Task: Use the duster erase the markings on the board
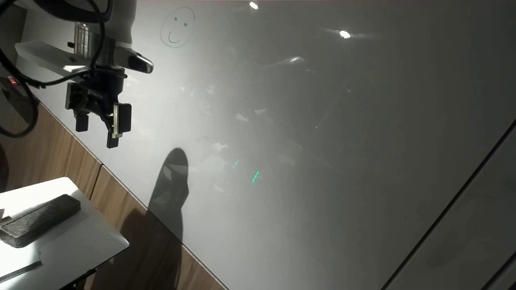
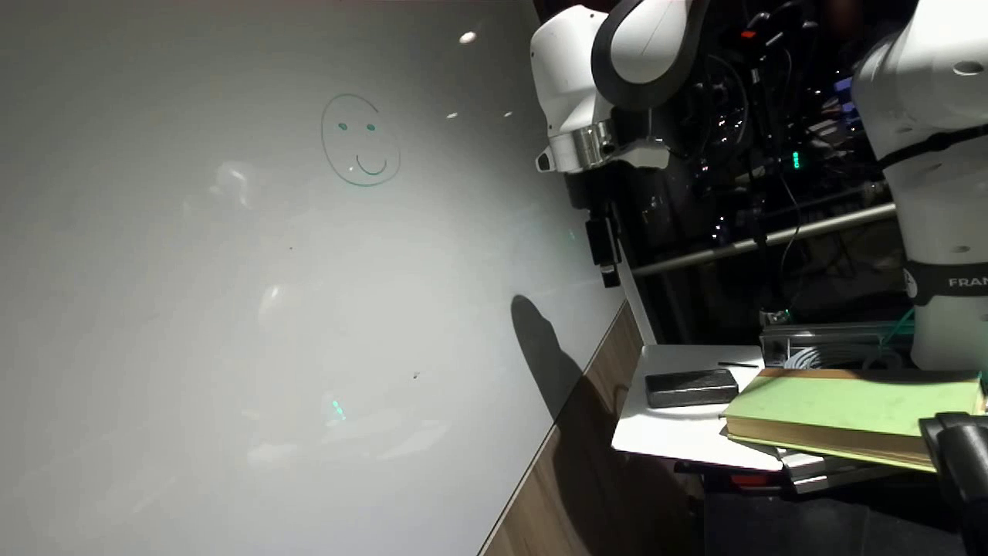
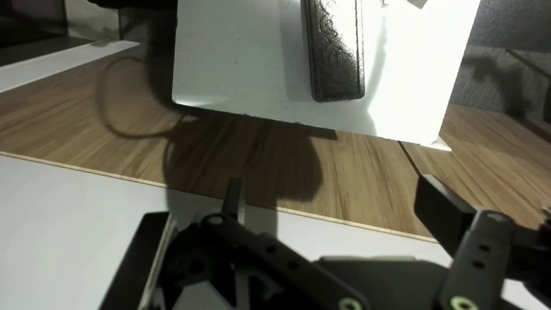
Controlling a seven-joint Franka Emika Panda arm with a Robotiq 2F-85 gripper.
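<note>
The end effector (image 3: 338, 202) hangs jaws apart, the duster (image 3: 336, 60) pointing lengthwise toward the board (image 1: 306, 141).

Held the gripper (image 1: 97, 133) at the left, with jaws parted, in front of the glossy board (image 1: 306, 209), left of the greenish smiley-face markings (image 1: 185, 24) and well apart from the grey duster (image 1: 42, 219) lying on the white tabletop (image 1: 86, 237) at the near left.

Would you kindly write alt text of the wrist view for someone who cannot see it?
A dark duster lies on a white tabletop. In front, the open, empty end effector shows against wood panelling and the board.
</note>
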